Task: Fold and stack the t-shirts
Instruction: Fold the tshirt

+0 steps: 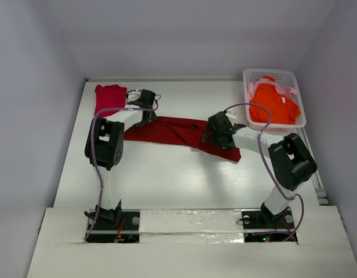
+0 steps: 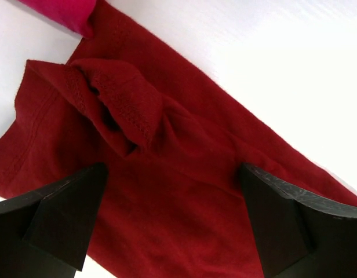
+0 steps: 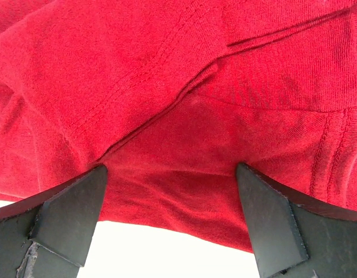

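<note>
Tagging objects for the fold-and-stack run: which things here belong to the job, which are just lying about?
Job: dark red t-shirt; crimson-pink t-shirt; orange t-shirt and pale pink t-shirt, both in the white basket.
Lying about: the white basket itself.

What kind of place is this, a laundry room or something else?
Probably a robot test bench: two arms bolted to a white table, plain walls boxing it in, t-shirts staged in a basket.
</note>
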### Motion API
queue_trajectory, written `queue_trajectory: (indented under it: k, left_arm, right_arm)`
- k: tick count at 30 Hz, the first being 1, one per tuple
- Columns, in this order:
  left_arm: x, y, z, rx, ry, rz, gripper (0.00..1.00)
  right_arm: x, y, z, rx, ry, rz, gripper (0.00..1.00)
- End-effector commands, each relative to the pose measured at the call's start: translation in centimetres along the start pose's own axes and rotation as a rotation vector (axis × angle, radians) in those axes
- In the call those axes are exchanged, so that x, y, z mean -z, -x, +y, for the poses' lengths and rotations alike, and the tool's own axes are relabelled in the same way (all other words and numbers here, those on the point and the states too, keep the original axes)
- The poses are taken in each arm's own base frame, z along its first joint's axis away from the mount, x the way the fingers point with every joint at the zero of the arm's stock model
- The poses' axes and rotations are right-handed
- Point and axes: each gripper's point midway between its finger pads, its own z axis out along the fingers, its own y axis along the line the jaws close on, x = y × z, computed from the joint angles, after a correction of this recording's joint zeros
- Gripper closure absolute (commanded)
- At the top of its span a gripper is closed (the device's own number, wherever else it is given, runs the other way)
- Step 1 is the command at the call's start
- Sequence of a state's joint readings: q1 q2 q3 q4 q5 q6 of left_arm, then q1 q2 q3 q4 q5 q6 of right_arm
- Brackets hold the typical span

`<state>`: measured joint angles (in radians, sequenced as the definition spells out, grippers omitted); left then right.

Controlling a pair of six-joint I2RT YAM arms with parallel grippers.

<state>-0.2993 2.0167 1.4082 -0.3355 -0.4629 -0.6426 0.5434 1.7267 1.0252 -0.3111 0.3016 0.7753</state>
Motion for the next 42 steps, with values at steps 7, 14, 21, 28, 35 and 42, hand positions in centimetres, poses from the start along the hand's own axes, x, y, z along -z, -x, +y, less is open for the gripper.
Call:
queue_trajectory:
  k: [7,14,21,28,35,42]
  left_arm:
    - [0.5,-1.6,2.9,0.045,0.038,0.042,0.01]
    - [0.4,-3.1,3.7,0.101,-0.031,0.077,0.02]
    - [1.0,-4.9,3.8,0.142,-0.102,0.117,0.08]
    - [2.3,-5.9,4.3,0.197,-0.148,0.123,0.08]
    - [3.4,-8.0,3.7,0.177,-0.153,0.14,0.08]
    - [4.4,-8.6,3.5,0.183,-0.155,0.132,0.07]
  right_arm:
    - [1.1,0.2,-2.0,-0.018,-0.089,0.044,0.01]
    - [1.8,0.6,-2.1,-0.019,-0.085,0.027,0.01]
    - [1.9,1.5,-2.1,-0.012,-0.086,0.012,0.01]
    - [2.0,2.4,-2.6,-0.019,-0.094,-0.003,0.01]
    - [2.2,3.9,-2.5,-0.034,-0.085,-0.035,0.01]
    - [1.0,4.1,-1.4,-0.042,-0.029,-0.019,0.02]
